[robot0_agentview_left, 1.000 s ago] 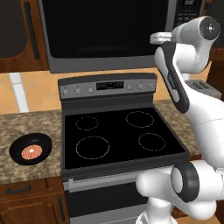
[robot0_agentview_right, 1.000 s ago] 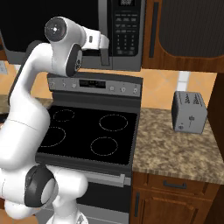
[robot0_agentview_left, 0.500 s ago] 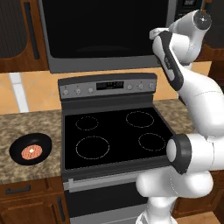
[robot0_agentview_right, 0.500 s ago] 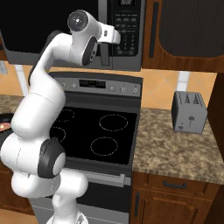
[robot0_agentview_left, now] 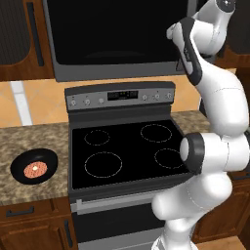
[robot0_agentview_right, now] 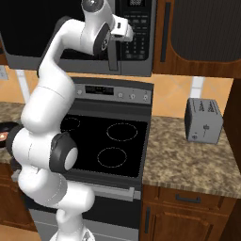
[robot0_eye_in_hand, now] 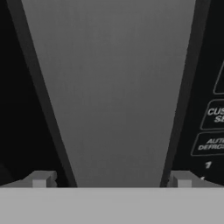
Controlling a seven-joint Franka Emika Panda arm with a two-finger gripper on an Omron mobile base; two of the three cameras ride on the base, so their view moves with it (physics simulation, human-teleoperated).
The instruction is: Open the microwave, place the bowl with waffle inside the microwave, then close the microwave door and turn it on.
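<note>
Claw (robot0_eye_in_hand: 111, 180) fingers straddle handle (robot0_eye_in_hand: 113, 87) edges, microwave door (robot0_agentview_left: 117, 34) closed.

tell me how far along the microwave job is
Nothing is finished yet: the microwave door is shut. In hand: the gripper is at the door's vertical grey handle, a finger on either side, not yet closed on it. Left: pull the door open, move the bowl with the waffle from the counter left of the stove inside, close the door, and press the button panel.
</note>
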